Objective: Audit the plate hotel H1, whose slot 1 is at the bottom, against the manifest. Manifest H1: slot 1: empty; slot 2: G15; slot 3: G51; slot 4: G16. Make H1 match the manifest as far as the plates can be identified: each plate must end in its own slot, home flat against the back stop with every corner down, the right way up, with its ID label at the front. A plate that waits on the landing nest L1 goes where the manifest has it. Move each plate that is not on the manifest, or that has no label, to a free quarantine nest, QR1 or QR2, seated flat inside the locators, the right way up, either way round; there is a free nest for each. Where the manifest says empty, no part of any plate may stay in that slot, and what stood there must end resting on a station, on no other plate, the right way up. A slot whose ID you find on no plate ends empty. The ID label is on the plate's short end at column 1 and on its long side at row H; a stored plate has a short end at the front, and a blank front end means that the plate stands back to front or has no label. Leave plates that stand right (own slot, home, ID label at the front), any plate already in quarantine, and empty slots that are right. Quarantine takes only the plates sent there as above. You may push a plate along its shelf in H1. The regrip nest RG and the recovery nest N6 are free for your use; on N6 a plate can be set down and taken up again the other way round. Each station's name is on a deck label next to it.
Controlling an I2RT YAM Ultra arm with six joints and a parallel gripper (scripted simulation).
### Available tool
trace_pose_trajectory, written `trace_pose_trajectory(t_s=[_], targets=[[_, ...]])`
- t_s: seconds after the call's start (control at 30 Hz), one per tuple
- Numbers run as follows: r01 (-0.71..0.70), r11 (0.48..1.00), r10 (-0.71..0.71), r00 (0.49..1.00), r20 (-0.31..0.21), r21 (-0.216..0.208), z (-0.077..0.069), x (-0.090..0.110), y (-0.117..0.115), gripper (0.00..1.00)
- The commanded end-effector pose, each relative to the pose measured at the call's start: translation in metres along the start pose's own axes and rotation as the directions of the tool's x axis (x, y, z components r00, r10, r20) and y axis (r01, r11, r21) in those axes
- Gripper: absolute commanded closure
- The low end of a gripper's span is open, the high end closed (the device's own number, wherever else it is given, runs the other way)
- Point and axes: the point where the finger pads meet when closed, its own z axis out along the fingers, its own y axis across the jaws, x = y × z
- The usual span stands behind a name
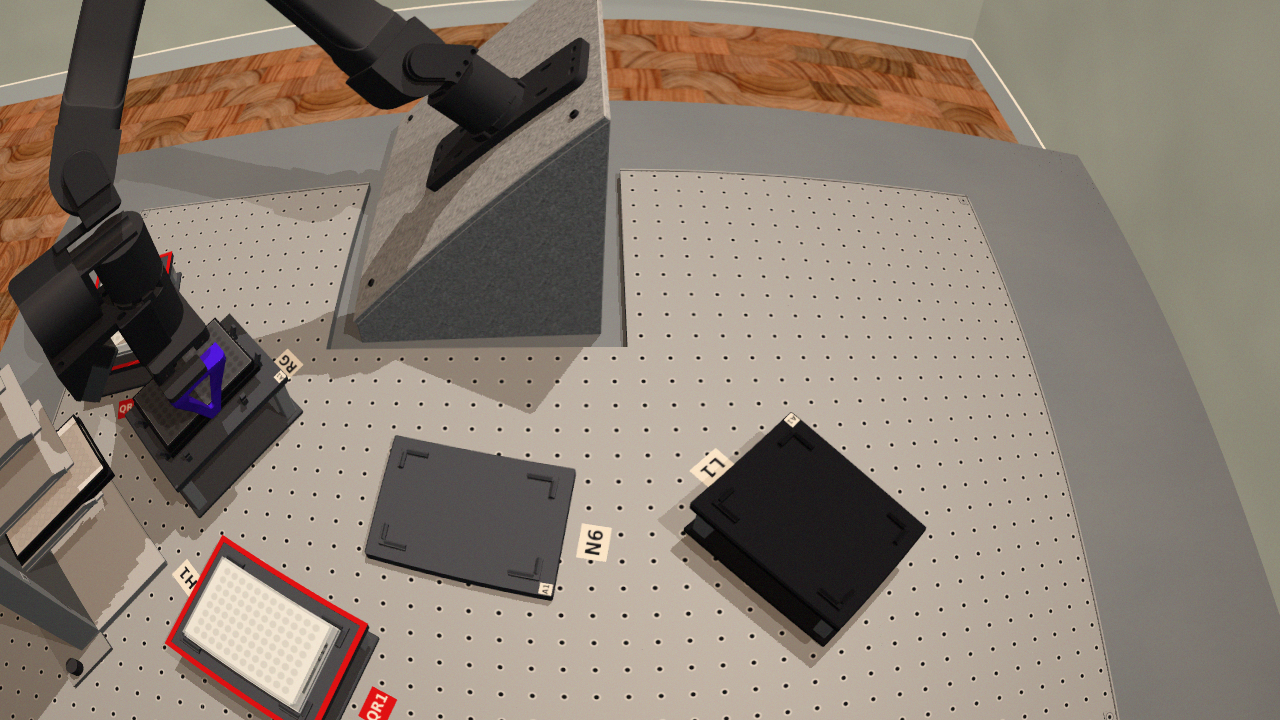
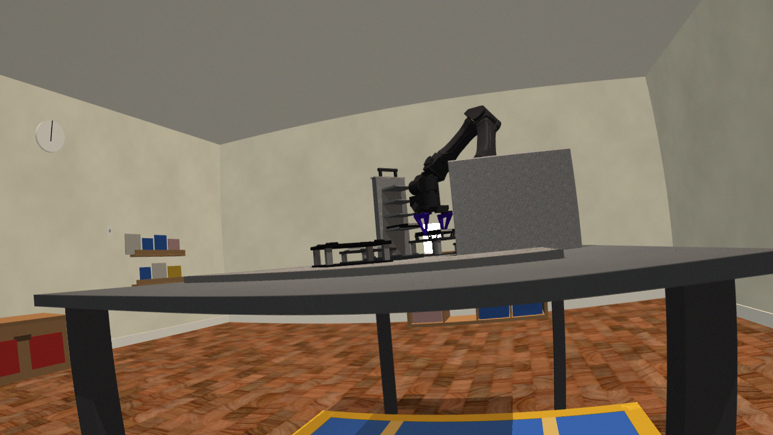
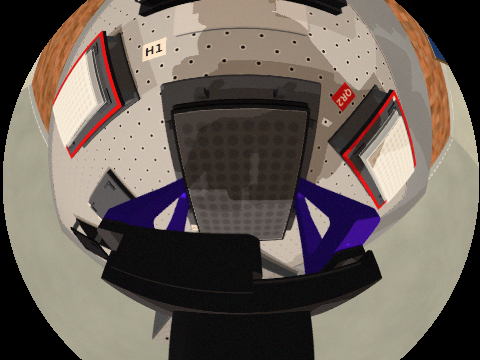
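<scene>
My gripper (image 3: 242, 192) (image 2: 433, 229) is shut on the long sides of a dark plate (image 3: 240, 150) (image 1: 234, 347), wells up. The plate is level, at or just above the regrip nest RG (image 1: 214, 447) (image 3: 220, 85); whether it touches the nest is unclear. No ID is readable on it. Hotel H1 (image 2: 380, 211) stands at the left edge of the top view, with a pale-topped plate (image 1: 67, 501) on a shelf; the plate's label is not readable. A white plate (image 1: 259, 631) (image 3: 80, 100) lies on QR1. Another white plate (image 3: 395, 160) lies on QR2.
The grey nest N6 (image 1: 469, 519) and the black landing nest L1 (image 1: 805, 528) carry no plate. The arm's sloped stone pedestal (image 1: 501, 259) stands behind them. H1's shelves stand close beside RG, and QR2 is close on RG's other side.
</scene>
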Motion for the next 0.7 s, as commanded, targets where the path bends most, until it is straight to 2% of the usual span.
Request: trace_pose_trajectory(t_s=[0.0,0.67], targets=[[0.000,1.000,0.000,1.000,0.012,-0.001,-0.001,-0.003,0.000,0.14],[0.000,1.000,0.000,1.000,0.012,-0.001,0.010,-0.003,0.000,0.14]])
